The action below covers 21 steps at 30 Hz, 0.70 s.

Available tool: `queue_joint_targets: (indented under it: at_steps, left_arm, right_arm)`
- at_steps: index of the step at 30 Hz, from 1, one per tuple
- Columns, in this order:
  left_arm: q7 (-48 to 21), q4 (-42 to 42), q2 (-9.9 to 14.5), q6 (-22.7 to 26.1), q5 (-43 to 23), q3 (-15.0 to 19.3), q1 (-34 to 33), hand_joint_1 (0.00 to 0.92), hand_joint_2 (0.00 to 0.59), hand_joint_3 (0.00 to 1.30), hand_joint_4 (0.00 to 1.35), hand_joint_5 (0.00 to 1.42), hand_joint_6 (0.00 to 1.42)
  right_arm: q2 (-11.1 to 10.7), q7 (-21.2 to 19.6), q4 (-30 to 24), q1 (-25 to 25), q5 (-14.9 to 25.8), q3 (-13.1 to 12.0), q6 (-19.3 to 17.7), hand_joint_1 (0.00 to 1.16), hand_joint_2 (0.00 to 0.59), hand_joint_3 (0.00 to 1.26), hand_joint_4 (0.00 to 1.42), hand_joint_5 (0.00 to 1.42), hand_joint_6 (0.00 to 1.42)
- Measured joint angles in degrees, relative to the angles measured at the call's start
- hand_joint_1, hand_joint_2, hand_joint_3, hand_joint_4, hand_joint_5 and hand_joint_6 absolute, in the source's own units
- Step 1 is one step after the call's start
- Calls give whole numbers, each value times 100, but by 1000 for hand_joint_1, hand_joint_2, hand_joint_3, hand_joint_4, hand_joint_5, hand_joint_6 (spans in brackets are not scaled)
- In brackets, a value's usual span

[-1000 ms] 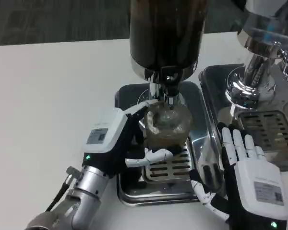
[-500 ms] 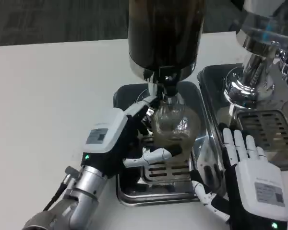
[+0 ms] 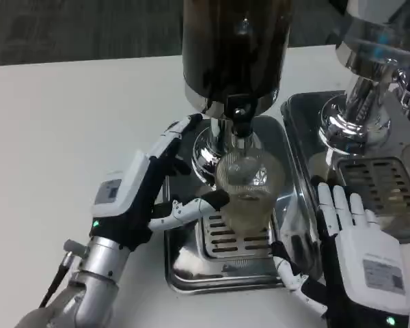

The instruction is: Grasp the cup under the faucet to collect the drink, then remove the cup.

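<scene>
Clear thin plastic cup point(image 3: 249, 195) is likely flexing easily; your left hand point(image 3: 133, 198) is spreading open beside it, holding nothing, so wrap mid-wall gently.

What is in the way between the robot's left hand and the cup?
Nothing visible. The left hand is open beside the cup, fingers spread toward it with only a small gap. The cup stands on the drip tray under the faucet.
</scene>
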Motion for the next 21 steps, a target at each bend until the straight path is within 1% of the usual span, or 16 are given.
queue_joint_targets:
  at_steps: [3,6,8,10,13,15,17,18,21]
  left_arm:
    - [-41,-113,115,-103,-56,123,132,0,0,95,131,555,579]
    - [-108,-363,241,-274,-247,325,358,0,0,53,112,510,539]
    - [-223,-609,357,-366,-347,493,523,0,0,32,89,460,455]
    - [-434,-965,502,-538,-527,690,714,0,0,1,66,398,375]
    - [-730,-1341,598,-630,-781,900,849,0,0,0,5,306,281]
    - [-1129,-1738,690,-756,-1158,1069,988,0,0,0,0,254,233]
    - [-1527,-2174,798,-844,-1421,1264,1093,0,6,0,0,235,212]
    - [-1606,-2270,822,-864,-1471,1304,1104,0,8,0,0,223,208]
    - [-2017,-2657,837,-988,-1811,1519,1243,0,16,0,0,145,135]
  right_arm:
    - [0,-14,51,-2,18,-2,-3,322,358,13,0,0,65]
    - [2,-41,62,-4,28,-11,-4,315,349,13,0,0,78]
    - [5,-80,64,-6,28,-23,-5,313,347,13,0,0,79]
    - [7,-158,64,-3,38,-55,-24,311,344,13,0,0,79]
    - [0,-174,67,-15,121,-98,-71,308,340,13,0,0,80]
    - [-16,-174,79,-42,157,-120,-110,309,336,13,0,0,81]
    - [-36,-173,99,-85,182,-144,-137,310,333,13,0,0,81]
    - [-44,-173,103,-99,195,-150,-141,310,332,13,0,0,81]
    - [-83,-173,128,-155,256,-164,-210,312,329,13,0,0,82]
